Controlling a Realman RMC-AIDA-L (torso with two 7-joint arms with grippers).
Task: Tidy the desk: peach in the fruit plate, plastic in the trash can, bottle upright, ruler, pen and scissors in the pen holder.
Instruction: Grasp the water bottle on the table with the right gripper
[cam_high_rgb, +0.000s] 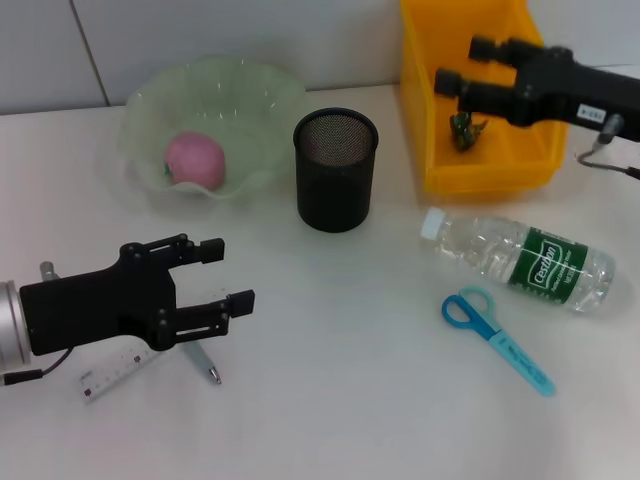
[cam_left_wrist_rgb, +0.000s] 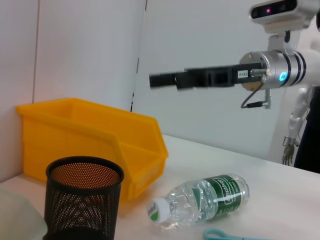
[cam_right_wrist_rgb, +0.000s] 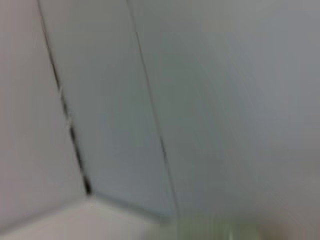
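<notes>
A pink peach (cam_high_rgb: 195, 160) lies in the green fruit plate (cam_high_rgb: 262, 105). The black mesh pen holder (cam_high_rgb: 335, 170) (cam_left_wrist_rgb: 82, 200) stands mid-table. In the yellow trash can (cam_high_rgb: 480, 170) (cam_left_wrist_rgb: 95, 135) lies a green piece of plastic (cam_high_rgb: 465, 130). My right gripper (cam_high_rgb: 462, 65) (cam_left_wrist_rgb: 160, 80) hovers open above it, holding nothing. The bottle (cam_high_rgb: 520, 260) (cam_left_wrist_rgb: 205, 197) lies on its side, cap toward the pen holder. Blue scissors (cam_high_rgb: 497, 338) (cam_left_wrist_rgb: 220, 234) lie in front of it. My left gripper (cam_high_rgb: 225, 275) is open low at the front left, over the ruler (cam_high_rgb: 115, 372) and pen (cam_high_rgb: 203, 362).
A white wall runs behind the table, close behind the plate and trash can. The right wrist view shows mostly this wall. Bare tabletop lies between the left gripper and the scissors.
</notes>
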